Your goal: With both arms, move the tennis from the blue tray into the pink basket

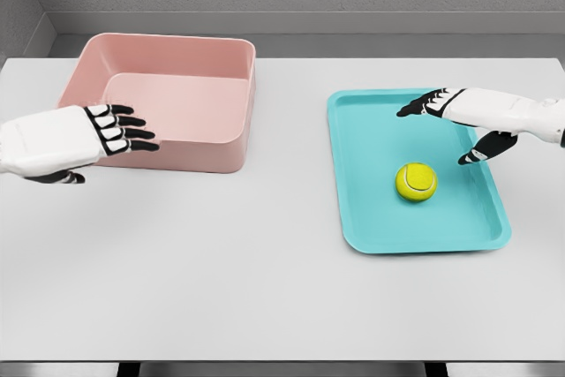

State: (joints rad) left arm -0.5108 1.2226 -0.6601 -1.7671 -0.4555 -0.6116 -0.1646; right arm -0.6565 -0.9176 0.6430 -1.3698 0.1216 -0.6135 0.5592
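Note:
A yellow-green tennis ball (416, 181) lies in the middle of the blue tray (362, 218) on the right side of the white table. The pink basket (221, 68) stands at the back left, and nothing shows inside it. My right hand (437, 125) hovers over the tray's far right part, just above and right of the ball, fingers spread, thumb pointing down, holding nothing. My left hand (110, 139) floats in front of the basket's left front wall, fingers stretched toward the right, holding nothing.
The white table (265, 289) spreads wide in front of the tray and basket. A grey wall runs behind its far edge.

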